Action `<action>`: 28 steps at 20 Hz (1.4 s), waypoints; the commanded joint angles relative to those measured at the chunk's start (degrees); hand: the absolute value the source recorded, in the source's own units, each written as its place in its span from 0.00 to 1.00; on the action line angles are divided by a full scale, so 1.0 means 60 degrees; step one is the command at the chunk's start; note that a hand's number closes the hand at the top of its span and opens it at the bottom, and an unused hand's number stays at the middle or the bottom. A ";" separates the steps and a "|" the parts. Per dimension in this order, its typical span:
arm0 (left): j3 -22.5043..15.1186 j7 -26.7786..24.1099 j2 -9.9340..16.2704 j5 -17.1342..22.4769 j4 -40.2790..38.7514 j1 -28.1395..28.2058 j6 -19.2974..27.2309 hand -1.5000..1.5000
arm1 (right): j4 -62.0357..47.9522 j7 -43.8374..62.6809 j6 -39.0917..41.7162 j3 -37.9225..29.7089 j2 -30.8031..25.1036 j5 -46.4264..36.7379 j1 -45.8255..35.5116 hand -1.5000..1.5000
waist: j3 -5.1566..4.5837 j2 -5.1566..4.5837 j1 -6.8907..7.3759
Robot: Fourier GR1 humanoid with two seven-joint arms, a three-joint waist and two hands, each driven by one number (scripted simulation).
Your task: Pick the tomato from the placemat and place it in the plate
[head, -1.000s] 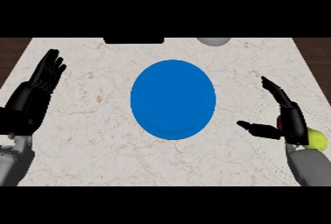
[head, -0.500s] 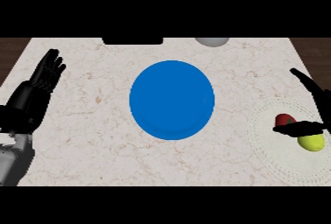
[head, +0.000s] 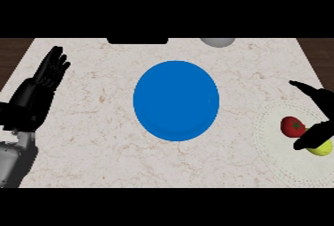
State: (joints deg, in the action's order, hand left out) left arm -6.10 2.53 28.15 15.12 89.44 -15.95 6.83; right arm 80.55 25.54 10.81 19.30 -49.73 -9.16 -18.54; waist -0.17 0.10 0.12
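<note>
Bright blue plate (head: 176, 100) on a cream marble-patterned counter (head: 98, 132) with faint tan veining.

At three o'clock a red tomato (head: 293, 126) with a green stem spot and a yellow-green fruit (head: 321, 148) lie on a pale off-white placemat (head: 280, 154) edged with a dotted pattern. Both hands, left (head: 39, 90) at nine o'clock and right (head: 316, 114) at three, are black; the left forearm (head: 13, 161) is grey. Dark brown wood (head: 13, 48) borders the counter; a grey object (head: 217, 42) sits at twelve.

Between our right hand (head: 317, 115) and the blue plate (head: 175, 100) to its left we see bare marble counter (head: 98, 132), an open lane. Just beside the hand's thumb lie the tomato (head: 293, 126) and a yellow-green fruit (head: 320, 148), crowding the placemat (head: 280, 163). Our left hand (head: 39, 90) rests open far across, beyond the plate.
</note>
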 commanded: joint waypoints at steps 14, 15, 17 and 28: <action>0.0297 0.0053 -0.1098 -0.1009 -0.0336 -0.0211 -0.0360 0.50 | -0.1424 0.1216 0.1296 -0.0454 0.1326 -0.2384 -0.0098 0.00 | 0.0027 -0.0027 -0.0041; 0.0952 0.0185 -0.0520 -0.0456 -0.0372 -0.0299 -0.0971 0.50 | -0.1791 0.0713 0.1103 -0.0459 0.1202 -0.2646 0.0168 0.00 | 0.0028 -0.0028 -0.0026; 0.0275 0.0615 -0.1210 -0.1178 0.0729 0.0345 -0.0250 0.50 | -0.2347 0.0763 0.1374 -0.0614 0.1669 -0.2917 -0.0350 0.00 | 0.0030 -0.0019 0.0037; 0.0955 0.0681 -0.1405 -0.1681 0.0474 0.0186 -0.0831 0.50 | -0.4113 -0.0970 0.0926 -0.1293 0.2476 -0.4222 0.0107 0.00 | 0.0030 -0.0016 -0.0010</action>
State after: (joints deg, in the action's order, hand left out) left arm 0.11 5.57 21.21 7.54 91.32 -15.38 1.00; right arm 57.84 22.07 17.30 12.60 -35.59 -32.19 -20.19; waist 0.01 -0.04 0.19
